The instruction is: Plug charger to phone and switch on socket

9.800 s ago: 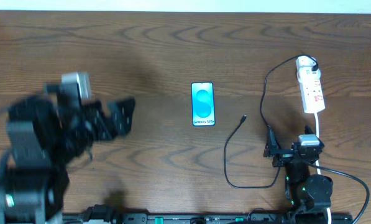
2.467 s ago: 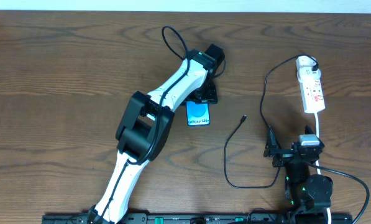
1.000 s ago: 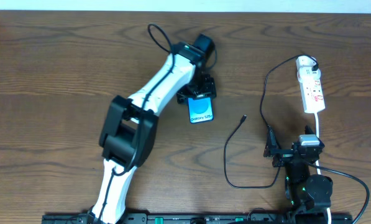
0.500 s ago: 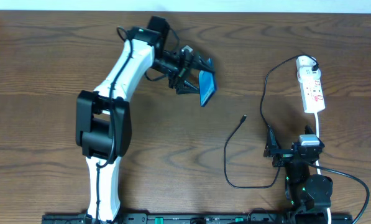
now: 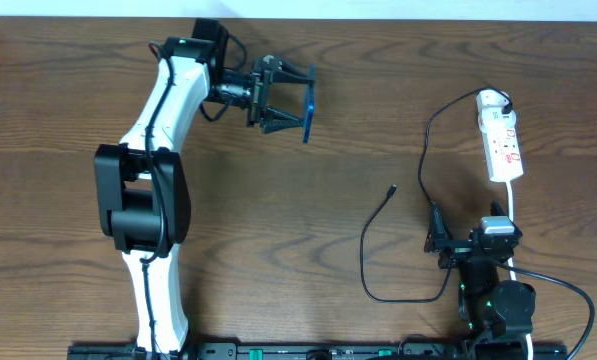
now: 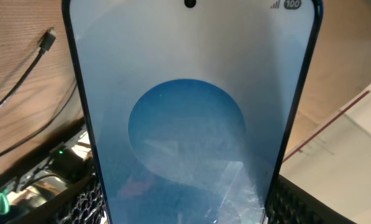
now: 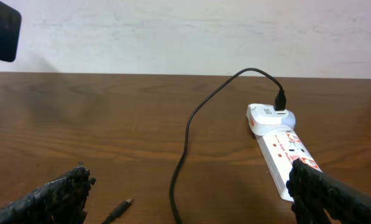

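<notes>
Aloft, clamped the phone [image 6: 188,124] by its long edges in the left gripper [image 5: 300,101], long axis level, screen toward that wrist. Spread the right gripper [image 7: 188,196] wide, empty.

We see the phone [image 6: 191,112] filling the frame, its pale screen showing a blue round shape. The dark jaws of our left gripper [image 6: 188,208] clasp its lower edges. To its left, the charger [image 6: 46,41] lies on the wooden table [image 6: 14,22].
</notes>
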